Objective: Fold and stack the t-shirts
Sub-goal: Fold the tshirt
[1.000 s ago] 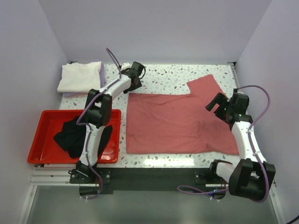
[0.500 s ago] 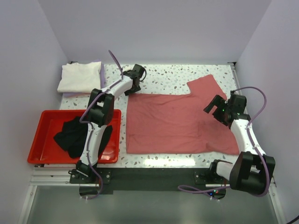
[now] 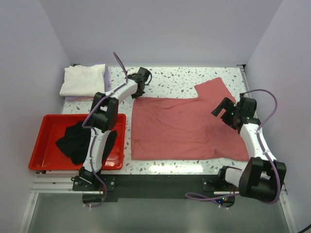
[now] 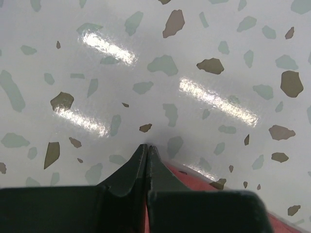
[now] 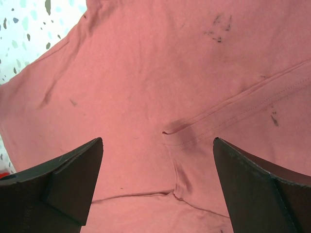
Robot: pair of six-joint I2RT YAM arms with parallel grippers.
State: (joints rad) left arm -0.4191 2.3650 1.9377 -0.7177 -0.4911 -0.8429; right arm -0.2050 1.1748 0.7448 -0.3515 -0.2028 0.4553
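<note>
Counting four: salmon shirt (image 3: 184, 126), cream shirt (image 3: 82, 80), lavender shirt (image 3: 105, 76), black shirt (image 3: 75, 141). Left gripper (image 4: 146, 148) pinched closed, right gripper (image 5: 158, 141) wide; both have moved down a little.

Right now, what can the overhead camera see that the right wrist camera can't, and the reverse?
Only overhead: the red tray holding a black t-shirt, and the folded cream t-shirt. Only the right wrist: its open fingers up close, a stitched seam and small dark specks on the cloth. Both: the salmon t-shirt spread on the speckled table.
</note>
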